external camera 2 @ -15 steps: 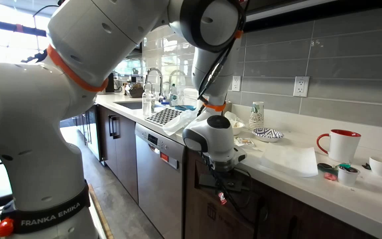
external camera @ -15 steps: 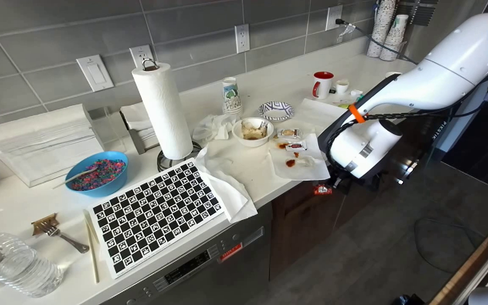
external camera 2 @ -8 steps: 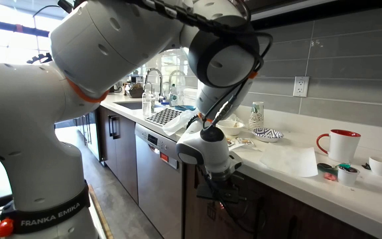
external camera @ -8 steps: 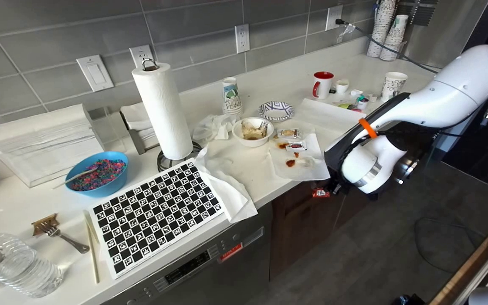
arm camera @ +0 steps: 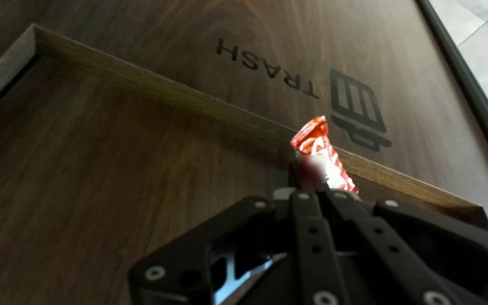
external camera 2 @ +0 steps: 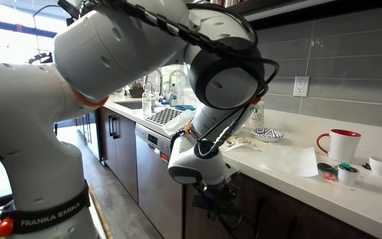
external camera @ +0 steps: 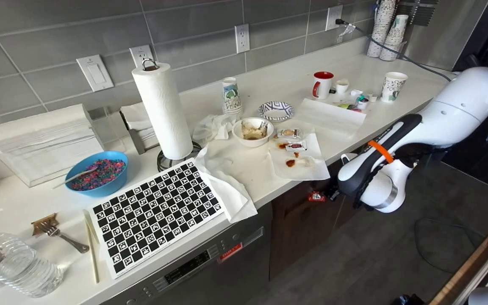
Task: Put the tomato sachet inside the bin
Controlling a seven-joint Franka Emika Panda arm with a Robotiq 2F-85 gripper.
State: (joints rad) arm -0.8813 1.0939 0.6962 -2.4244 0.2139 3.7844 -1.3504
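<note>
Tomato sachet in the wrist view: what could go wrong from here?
The tomato sachet juts past the fingers, so its free end could catch on the wooden rim.
Released short of the recess, it would probably fall along the TRASH-marked panel toward the floor.
Wood shows inside the recess, and whether it opens into the bin cannot be told; pushing in may meet something solid.

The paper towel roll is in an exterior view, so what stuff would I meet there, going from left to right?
In an exterior view: clear bottle → blue bowl → paper towel roll → white bowl → red sachet → robot arm.
</note>
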